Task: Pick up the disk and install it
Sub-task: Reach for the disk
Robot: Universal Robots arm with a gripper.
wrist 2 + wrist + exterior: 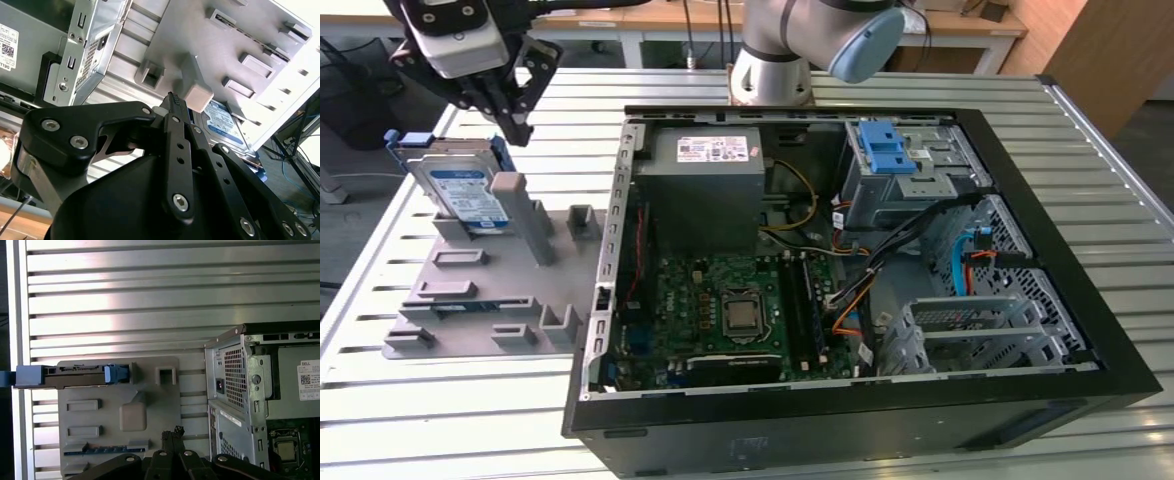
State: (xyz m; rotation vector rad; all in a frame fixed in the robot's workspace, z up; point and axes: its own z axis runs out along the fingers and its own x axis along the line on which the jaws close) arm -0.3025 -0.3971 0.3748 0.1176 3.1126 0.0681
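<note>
The disk [460, 187] is a silver drive with a white-and-blue label and a blue carrier frame. It stands on edge in a slot at the far end of the grey fixture plate [474, 290], on the exterior view's left. My gripper [518, 128] hangs just above and to the right of the disk's top edge, apart from it. In both wrist views its black fingers meet at the tips with nothing between them, so the gripper [173, 98] is shut. The first wrist view shows the disk [75, 372] edge-on, away from the gripper [173, 432].
An open black computer case [1067, 250] lies to the right of the fixture, with a grey power supply [707, 175], a motherboard [734, 310] and a drive cage with a blue bracket [887, 152]. Grey posts [510, 195] stick up from the fixture. The slatted metal table [574, 110] carries everything.
</note>
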